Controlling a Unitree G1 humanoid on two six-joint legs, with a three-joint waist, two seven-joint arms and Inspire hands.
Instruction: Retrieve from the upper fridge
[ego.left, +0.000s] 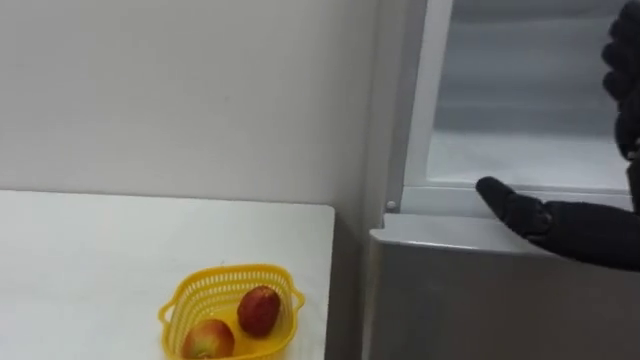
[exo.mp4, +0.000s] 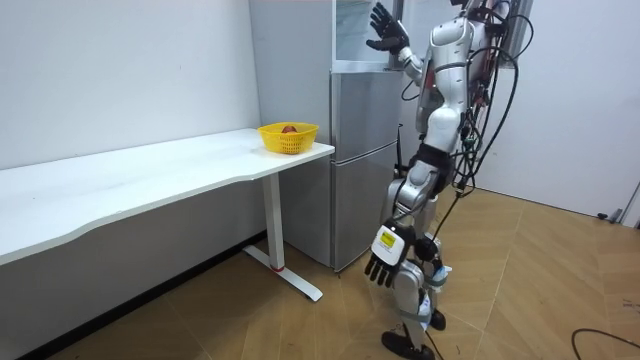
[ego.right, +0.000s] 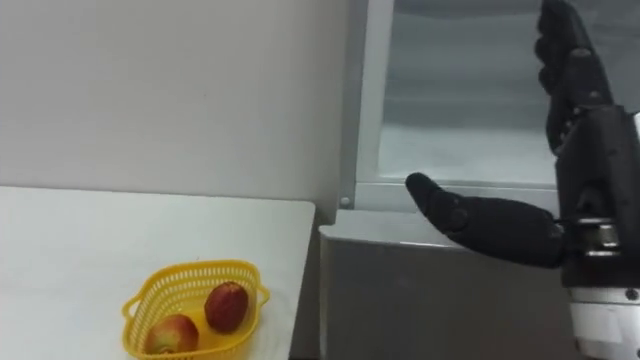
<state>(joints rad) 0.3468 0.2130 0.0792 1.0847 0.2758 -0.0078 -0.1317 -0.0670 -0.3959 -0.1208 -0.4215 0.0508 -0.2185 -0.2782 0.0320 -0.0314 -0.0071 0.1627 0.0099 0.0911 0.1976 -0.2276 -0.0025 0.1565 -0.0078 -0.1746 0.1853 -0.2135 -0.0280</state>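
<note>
Noted right hand (ego.right: 582, 135) raised, fingers straight, holding nothing, before the open upper fridge compartment (ego.right: 470, 100); left hand (exo.mp4: 383, 265) hanging slack by the thigh; two apples (ego.right: 226, 305) lying in yellow basket (ego.right: 190, 272) on table (ego.right: 80, 240).

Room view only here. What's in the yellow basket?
Observer: A red apple and a paler apple, side by side in the basket.
Operator: Is the raised hand inside the fridge?
Observer: The right hand is open at the opening, thumb across the upper compartment's sill, holding nothing.
Operator: Anything on the shelf?
Observer: Nothing on the part that shows; the hand hides its right end.
</note>
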